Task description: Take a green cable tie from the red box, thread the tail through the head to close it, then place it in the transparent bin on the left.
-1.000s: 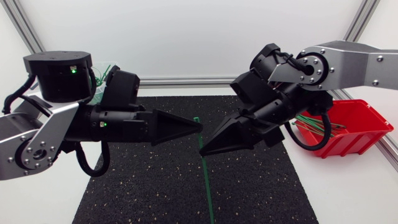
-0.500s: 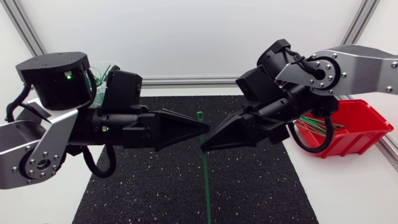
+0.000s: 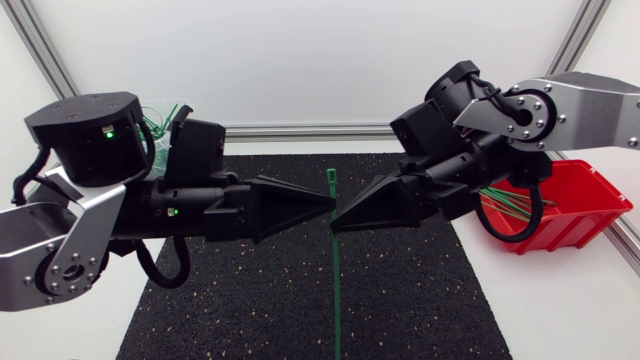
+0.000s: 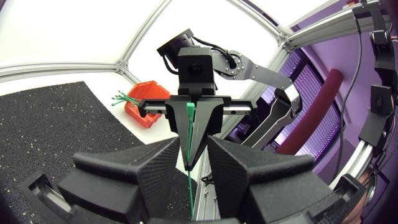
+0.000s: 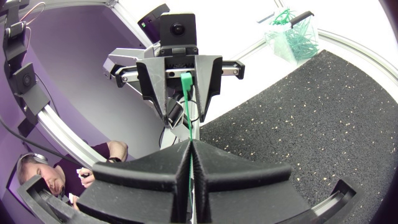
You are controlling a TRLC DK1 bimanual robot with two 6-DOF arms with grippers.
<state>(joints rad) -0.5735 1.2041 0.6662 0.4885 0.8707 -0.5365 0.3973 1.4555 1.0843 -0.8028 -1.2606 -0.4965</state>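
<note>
both gripper tips have drawn closer since a second ago, and the green cable tie [image 3: 336,290] stands higher. your right gripper [image 3: 340,220] is clamped on it: a thin straight strip, its square head [image 3: 330,177] above the tips. your left gripper [image 3: 326,206] stands parted, the strip in its gap; contact is unclear. the tail is cut off at the head view's edge. both arms lie level over the black mat [image 3: 250,300], tip to tip.

From here I see a bright green cable tie [image 3: 336,270] over a black mat [image 3: 240,300] flecked with pale specks. The red box [image 3: 575,210] at the white table's [image 3: 560,310] right edge holds green spare ties [image 3: 505,205]. My left gripper [image 3: 330,205] and right gripper [image 3: 338,221] are matte black.
</note>
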